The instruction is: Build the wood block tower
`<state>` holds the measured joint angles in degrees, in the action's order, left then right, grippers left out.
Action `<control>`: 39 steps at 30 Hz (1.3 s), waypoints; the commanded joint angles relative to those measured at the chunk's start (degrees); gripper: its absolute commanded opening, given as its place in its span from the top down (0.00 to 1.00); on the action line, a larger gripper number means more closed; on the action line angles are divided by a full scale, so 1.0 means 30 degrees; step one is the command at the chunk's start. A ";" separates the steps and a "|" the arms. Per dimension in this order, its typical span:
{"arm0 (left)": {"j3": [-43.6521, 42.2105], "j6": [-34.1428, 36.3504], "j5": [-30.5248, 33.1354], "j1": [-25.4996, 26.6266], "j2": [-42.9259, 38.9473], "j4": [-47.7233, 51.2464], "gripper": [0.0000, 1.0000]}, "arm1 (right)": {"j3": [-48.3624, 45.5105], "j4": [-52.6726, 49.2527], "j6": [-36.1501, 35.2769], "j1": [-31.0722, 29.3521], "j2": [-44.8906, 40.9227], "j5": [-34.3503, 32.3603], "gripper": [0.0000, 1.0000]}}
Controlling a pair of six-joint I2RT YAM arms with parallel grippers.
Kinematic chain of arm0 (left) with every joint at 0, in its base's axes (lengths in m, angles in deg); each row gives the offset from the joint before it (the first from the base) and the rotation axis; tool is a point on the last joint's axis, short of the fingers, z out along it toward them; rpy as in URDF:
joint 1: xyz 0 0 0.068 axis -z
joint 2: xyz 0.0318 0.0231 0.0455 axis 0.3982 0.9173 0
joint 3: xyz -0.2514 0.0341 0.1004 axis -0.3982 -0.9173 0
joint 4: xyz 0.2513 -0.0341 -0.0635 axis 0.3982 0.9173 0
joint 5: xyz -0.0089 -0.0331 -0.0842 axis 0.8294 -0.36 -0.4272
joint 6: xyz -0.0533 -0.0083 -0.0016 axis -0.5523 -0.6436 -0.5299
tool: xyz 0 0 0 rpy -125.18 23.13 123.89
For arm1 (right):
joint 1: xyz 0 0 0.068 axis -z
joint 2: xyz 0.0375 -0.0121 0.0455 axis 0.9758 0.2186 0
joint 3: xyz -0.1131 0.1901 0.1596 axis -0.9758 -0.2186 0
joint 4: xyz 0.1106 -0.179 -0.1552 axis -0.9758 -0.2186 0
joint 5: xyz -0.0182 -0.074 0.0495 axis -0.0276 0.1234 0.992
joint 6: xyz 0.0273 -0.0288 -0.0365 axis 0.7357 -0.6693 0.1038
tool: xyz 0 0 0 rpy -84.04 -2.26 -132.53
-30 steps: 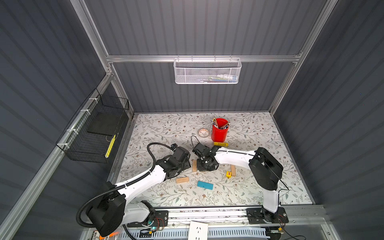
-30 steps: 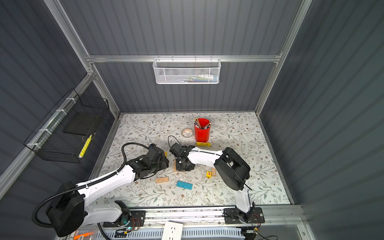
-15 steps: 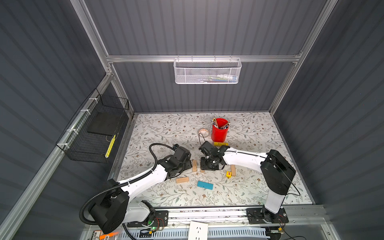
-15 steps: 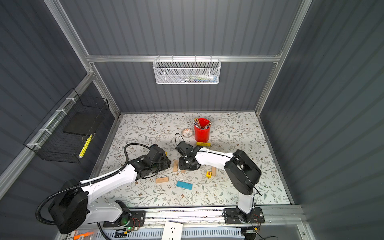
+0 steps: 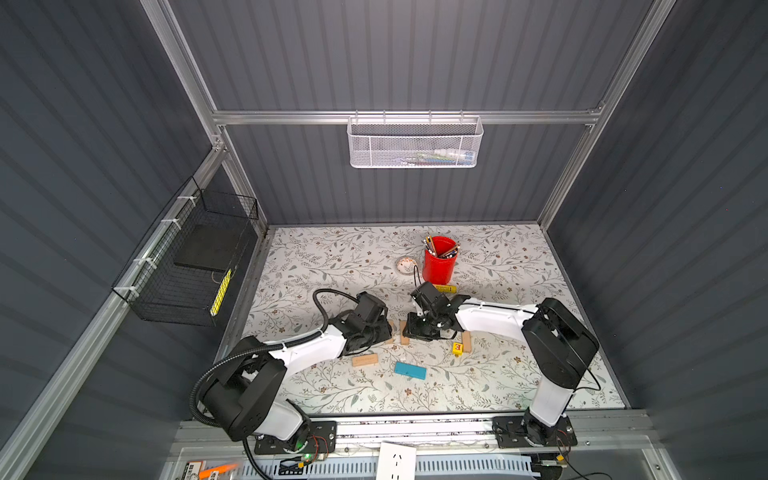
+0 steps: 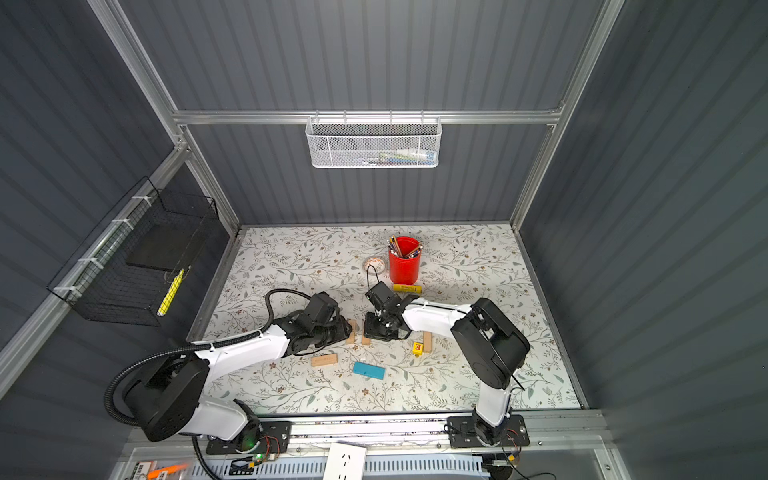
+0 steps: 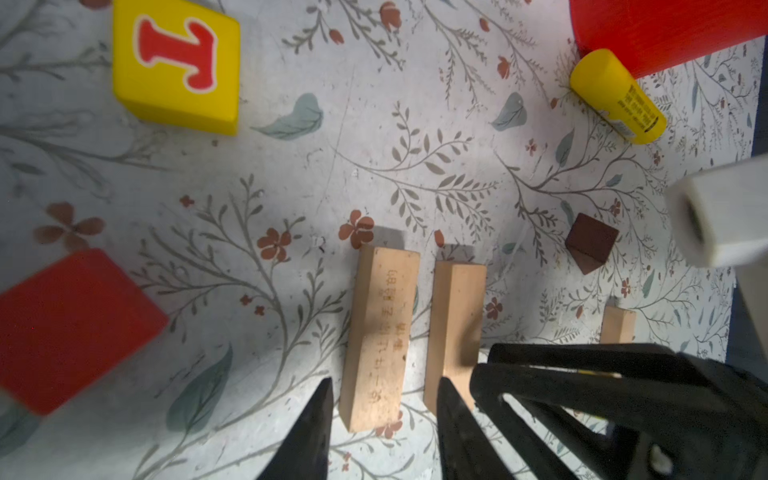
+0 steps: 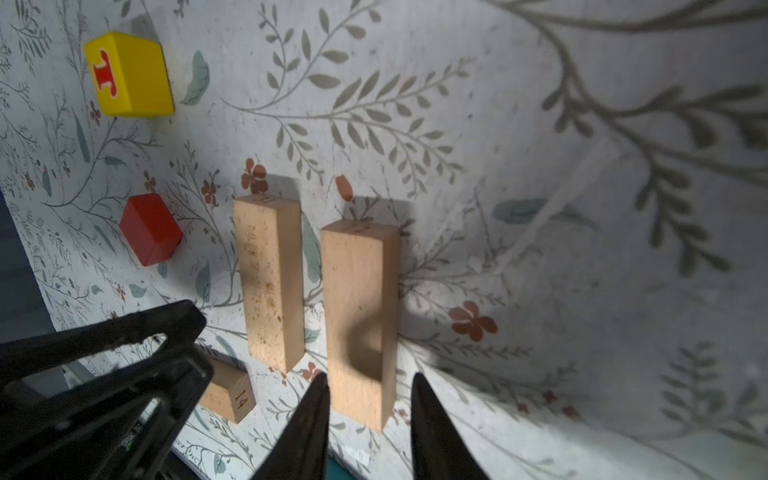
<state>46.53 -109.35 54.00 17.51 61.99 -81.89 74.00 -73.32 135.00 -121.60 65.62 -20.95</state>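
Since 1 s ago: R gripper (image 5: pixel 409 332) turned a bit in place, L gripper (image 5: pixel 388 334) came in beside it.

Both top views, mid table (image 5: pixel 332 257): 4 tan bars. Engraved bar (image 5: pixel 391 328) & plain bar (image 5: pixel 404 336) lie side by side btwn grippers, 3rd bar (image 5: pixel 364 360) nr L arm, 4th bar (image 5: pixel 467 341) just beside 1 front yellow cube (image 5: pixel 457 348). Also 1 teal bar (image 5: pixel 410 370).

L wrist: 3 tan bars, 1 red-lettered yellow cube (image 7: pixel 176 66), 1 red cube (image 7: pixel 70 328), 1 dark brown piece (image 7: pixel 590 247). Jaws apart, straddling engraved bar's near end, gaps both sides.

R wrist: 3 tan bars, 2 cubes. Jaws apart astride plain bar's end, one tip at its edge, gap at other.
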 commanded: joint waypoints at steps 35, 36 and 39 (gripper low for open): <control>0.0063 0.0575 -0.1659 -0.0503 0.2532 -0.0695 0.81 | 0.0269 0.1487 -0.0405 0.0153 0.1867 0.1252 0.84; 0.0100 0.0614 -0.1658 -0.0503 0.2576 -0.0665 0.81 | 0.0271 0.1530 -0.0403 0.0153 0.1875 0.1251 0.84; 0.0156 0.0757 -0.1774 -0.0503 0.2610 -0.0749 0.81 | 0.0335 0.1473 -0.0485 0.0153 0.1838 0.1220 0.85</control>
<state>46.51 -108.84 49.57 16.17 68.11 -87.44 74.48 -66.67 134.17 -120.95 69.35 -16.65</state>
